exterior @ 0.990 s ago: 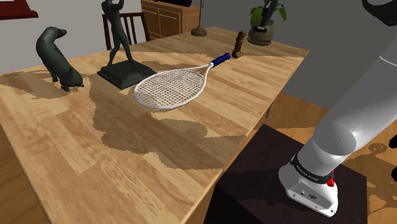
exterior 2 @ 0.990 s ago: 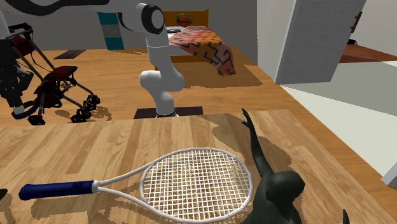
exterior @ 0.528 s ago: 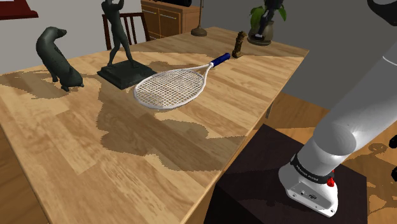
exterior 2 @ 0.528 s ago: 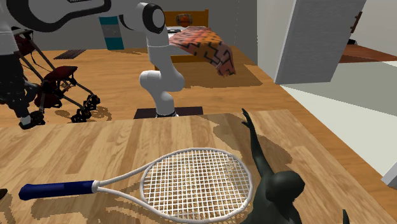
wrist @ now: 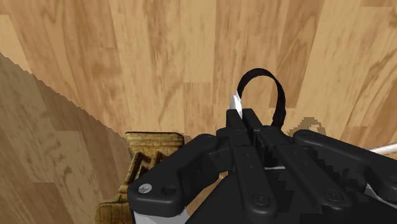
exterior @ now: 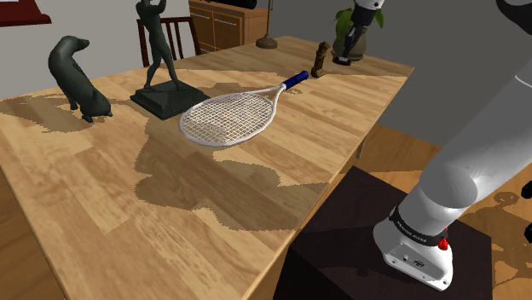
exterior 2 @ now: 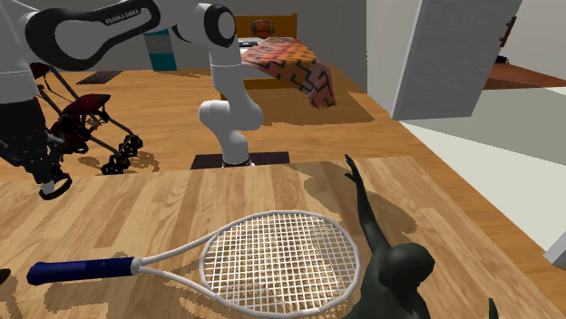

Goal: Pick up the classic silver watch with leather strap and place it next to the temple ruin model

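Worktop (exterior: 102, 196): pale wood planks with a streaky grain and a straight front edge; broad, jagged-edged shadows lie across it.
Room behind: grey wall, a dark slatted chair (exterior: 177, 32) and a wooden cabinet (exterior: 223, 20) past the far edge.
Animal figurine (exterior: 75, 77): dark, smooth and long-bodied with an arched back, standing at the shoulder view's far left.
Human statue (exterior: 160, 51): dark and matte, standing with arms spread apart on a flat square base, just right of the animal.
Tennis racket (exterior: 226, 118): white oval frame with a fine string mesh and a blue wrapped grip. It lies flat, its head close to the statue's base and its handle pointing towards the ruin.
Temple ruin model (exterior: 320, 60): a small tan-brown upright piece near the far edge. In the wrist view it looks like carved, stepped, weathered stone (wrist: 153, 162).
Hand (exterior: 344, 56): black and blocky, hanging over the far edge just right of the ruin model. In the wrist view its fingers are drawn in together at (wrist: 243, 118), pinching the watch.
Watch (wrist: 278, 102): held at the fingertips above the wood. A thin black strap curls into a round loop, with a pale silvery sliver beside it, and the ruin model is close by.
Arm (exterior: 477, 162): glossy white, rounded segments.
Stand (exterior: 341, 247): dark boxy block at the lower right.
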Controlling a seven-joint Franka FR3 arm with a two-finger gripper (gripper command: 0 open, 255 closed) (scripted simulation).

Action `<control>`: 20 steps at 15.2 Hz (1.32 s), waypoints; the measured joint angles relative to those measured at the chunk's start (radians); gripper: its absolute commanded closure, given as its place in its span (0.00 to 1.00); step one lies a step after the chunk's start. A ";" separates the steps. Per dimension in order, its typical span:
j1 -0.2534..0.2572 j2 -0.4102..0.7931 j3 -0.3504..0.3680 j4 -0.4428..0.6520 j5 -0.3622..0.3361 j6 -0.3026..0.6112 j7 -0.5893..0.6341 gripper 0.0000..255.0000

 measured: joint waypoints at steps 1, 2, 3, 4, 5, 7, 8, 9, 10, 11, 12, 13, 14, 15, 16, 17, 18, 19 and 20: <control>0.000 0.000 0.000 -0.013 0.000 0.013 -0.001 1.00; 0.000 0.000 0.000 -0.028 0.000 0.028 -0.001 1.00; 0.000 0.000 0.000 -0.040 0.001 0.040 -0.001 1.00; 0.000 0.001 0.000 -0.053 0.001 0.054 -0.002 1.00; 0.000 0.001 0.000 -0.068 0.001 0.069 -0.004 1.00; 0.000 0.005 0.000 -0.087 0.004 0.092 -0.005 1.00; 0.000 0.008 -0.001 -0.097 0.005 0.104 -0.007 1.00; 0.000 0.007 -0.001 -0.112 0.005 0.118 -0.008 1.00; -0.001 0.013 -0.002 -0.120 0.008 0.132 -0.012 1.00; -0.002 0.016 -0.003 -0.131 0.010 0.146 -0.015 1.00; -0.001 0.014 -0.002 -0.147 0.009 0.160 -0.014 1.00; -0.001 0.018 -0.003 -0.155 0.011 0.171 -0.016 1.00; -0.001 0.019 -0.003 -0.168 0.012 0.186 -0.017 1.00; -0.002 0.022 -0.004 -0.178 0.014 0.198 -0.021 1.00; -0.002 0.023 -0.004 -0.191 0.015 0.212 -0.021 1.00; -0.003 0.030 -0.005 -0.199 0.019 0.227 -0.026 1.00; -0.002 0.032 -0.004 -0.207 0.020 0.235 -0.025 1.00; -0.002 0.033 -0.004 -0.210 0.020 0.240 -0.025 1.00; -0.002 0.034 -0.004 -0.212 0.021 0.243 -0.026 1.00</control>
